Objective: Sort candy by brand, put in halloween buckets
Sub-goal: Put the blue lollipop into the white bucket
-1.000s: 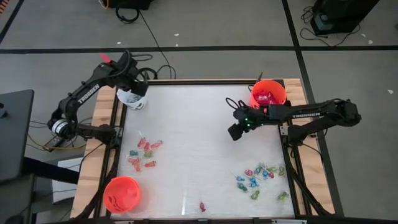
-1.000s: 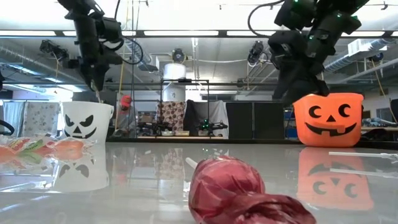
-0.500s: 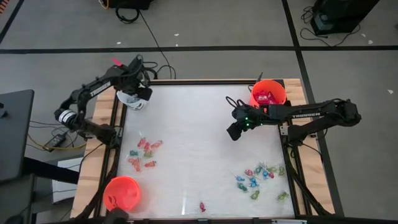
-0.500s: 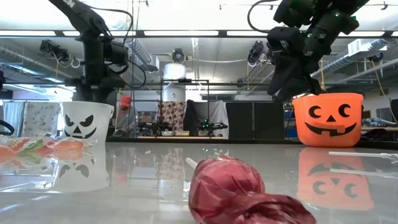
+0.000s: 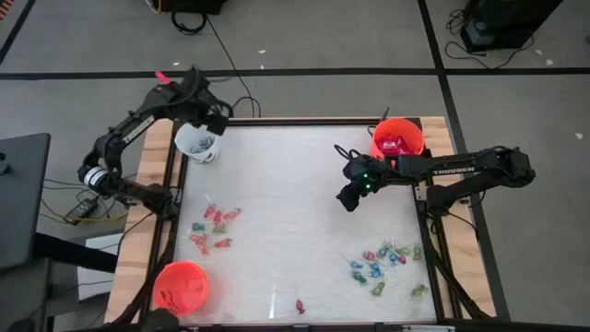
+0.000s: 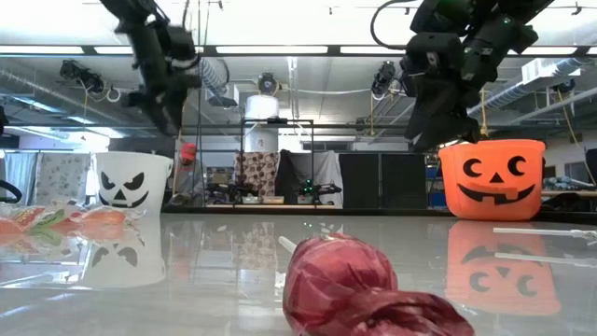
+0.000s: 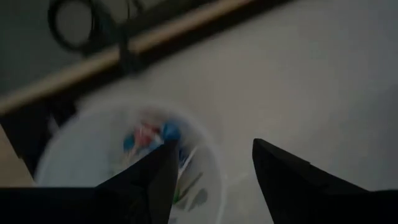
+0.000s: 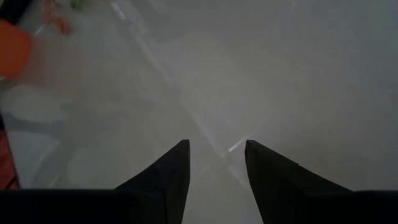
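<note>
I am holding my left gripper [image 5: 205, 118], jaws wide and empty, over the part-filled white plastic pail [image 5: 196, 143]; wrapped sweets [image 5: 214, 227] are waiting on the desk [image 5: 295, 203]; right gripper [image 5: 349, 198] hanging open.

Around the white table [image 5: 295, 212]

Its top sits in a wooden frame [image 5: 153, 175] on grey floor crossed by dark lines. Black cables [image 5: 221, 55] trail beyond its far edge, dark equipment [image 5: 502, 23] stands past its far right corner, and a black surface [image 5: 18, 198] lies left.
</note>
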`<action>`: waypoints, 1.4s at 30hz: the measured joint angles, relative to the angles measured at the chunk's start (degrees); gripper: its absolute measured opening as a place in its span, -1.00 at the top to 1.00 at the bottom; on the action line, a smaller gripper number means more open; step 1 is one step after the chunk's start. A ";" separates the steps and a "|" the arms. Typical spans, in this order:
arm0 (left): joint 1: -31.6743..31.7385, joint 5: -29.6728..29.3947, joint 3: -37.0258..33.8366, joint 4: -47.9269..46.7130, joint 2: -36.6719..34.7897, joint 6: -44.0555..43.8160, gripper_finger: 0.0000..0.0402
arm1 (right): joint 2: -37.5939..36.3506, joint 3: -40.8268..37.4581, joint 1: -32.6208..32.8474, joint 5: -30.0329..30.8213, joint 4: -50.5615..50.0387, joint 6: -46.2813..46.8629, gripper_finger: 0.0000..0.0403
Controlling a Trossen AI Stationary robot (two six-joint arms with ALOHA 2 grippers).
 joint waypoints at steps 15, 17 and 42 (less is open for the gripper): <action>-23.40 9.75 4.65 22.78 -4.18 2.27 -0.05 | 0.07 0.02 5.07 -0.69 2.41 -5.93 0.20; -27.64 9.72 4.67 26.57 -3.99 2.45 -0.05 | 0.07 0.02 6.13 1.52 2.00 0.53 0.23; -56.59 10.53 -33.34 67.19 -13.78 -6.23 -0.05 | 0.11 0.04 35.68 5.85 -20.98 52.76 0.26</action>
